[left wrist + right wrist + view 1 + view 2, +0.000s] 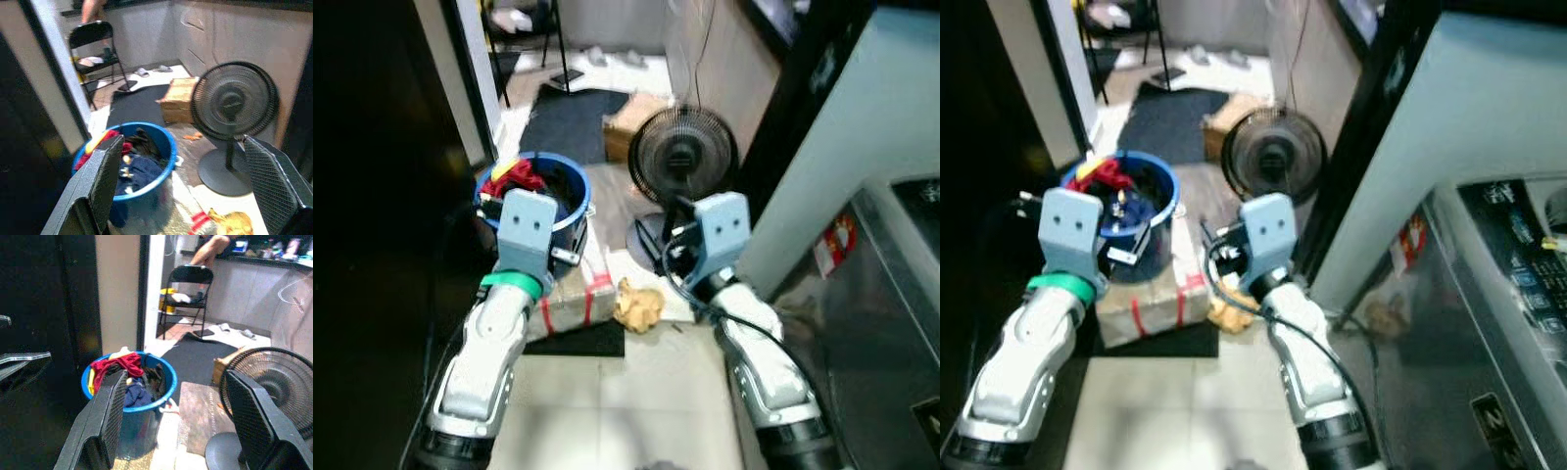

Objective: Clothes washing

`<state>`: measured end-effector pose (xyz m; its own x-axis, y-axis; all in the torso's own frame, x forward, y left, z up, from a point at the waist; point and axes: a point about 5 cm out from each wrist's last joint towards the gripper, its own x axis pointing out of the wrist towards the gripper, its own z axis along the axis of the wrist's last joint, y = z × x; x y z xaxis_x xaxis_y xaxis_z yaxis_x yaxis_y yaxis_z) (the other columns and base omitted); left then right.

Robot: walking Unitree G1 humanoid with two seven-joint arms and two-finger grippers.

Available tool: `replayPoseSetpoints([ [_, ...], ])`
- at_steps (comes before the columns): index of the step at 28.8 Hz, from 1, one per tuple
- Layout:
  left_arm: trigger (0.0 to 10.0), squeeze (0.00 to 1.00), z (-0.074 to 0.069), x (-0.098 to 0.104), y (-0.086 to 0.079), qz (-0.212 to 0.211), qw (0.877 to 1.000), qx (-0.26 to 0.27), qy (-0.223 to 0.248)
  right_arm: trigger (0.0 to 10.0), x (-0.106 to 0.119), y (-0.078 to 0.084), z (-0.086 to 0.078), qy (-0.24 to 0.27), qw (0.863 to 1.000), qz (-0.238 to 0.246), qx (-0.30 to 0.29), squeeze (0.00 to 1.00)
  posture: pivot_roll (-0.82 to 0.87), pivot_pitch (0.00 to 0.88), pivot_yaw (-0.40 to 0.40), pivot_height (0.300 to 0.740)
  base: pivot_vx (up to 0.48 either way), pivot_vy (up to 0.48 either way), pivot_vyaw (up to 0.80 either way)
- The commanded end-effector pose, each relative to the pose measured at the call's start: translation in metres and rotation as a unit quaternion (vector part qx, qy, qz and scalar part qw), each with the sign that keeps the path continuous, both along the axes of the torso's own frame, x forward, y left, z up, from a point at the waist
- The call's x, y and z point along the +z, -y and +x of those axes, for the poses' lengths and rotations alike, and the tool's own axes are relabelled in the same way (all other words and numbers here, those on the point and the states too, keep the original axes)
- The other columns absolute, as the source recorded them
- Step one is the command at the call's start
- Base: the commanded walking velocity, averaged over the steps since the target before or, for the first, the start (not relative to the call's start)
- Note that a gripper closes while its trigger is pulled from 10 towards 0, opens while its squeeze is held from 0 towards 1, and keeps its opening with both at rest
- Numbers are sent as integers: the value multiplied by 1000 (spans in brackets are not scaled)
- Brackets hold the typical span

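Both grippers, left point(183, 196) and right point(176, 426), hang wide open and empty short of the blue tub point(570, 186) on its box point(576, 289), the clothes point(120, 367) inside heaped, soft and probably light, best pinched at the red bunch on top
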<state>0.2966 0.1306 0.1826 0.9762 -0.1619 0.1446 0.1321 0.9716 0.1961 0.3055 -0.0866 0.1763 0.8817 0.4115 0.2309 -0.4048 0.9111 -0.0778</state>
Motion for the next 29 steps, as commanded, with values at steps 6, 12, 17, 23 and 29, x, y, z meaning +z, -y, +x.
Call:
replayPoseSetpoints([
  [6,10000,0,-1,-6,-5,-1,1000,8,-10,10000,-1,-6,-1,-11,1000,17,10,0,18,0,-9,720,104,0,263],
  [12,10000,0,-1,-7,-5,1,1000,10,-12,10000,-2,-9,-2,-11,1000,16,19,0,19,0,-9,720,0,0,0],
  [17,10000,0,-1,-7,-5,1,1000,11,-11,10000,-2,-9,-2,-11,1000,16,20,0,19,0,-9,720,166,0,0],
  [23,10000,0,-1,-7,-5,0,1000,14,-10,10000,-2,-11,-3,-11,1000,12,25,0,19,0,-9,720,376,0,0],
  [29,10000,0,-1,-7,-5,-2,1000,15,-10,10000,-2,-10,-3,-12,1000,12,23,0,18,0,-10,720,420,0,0],
])
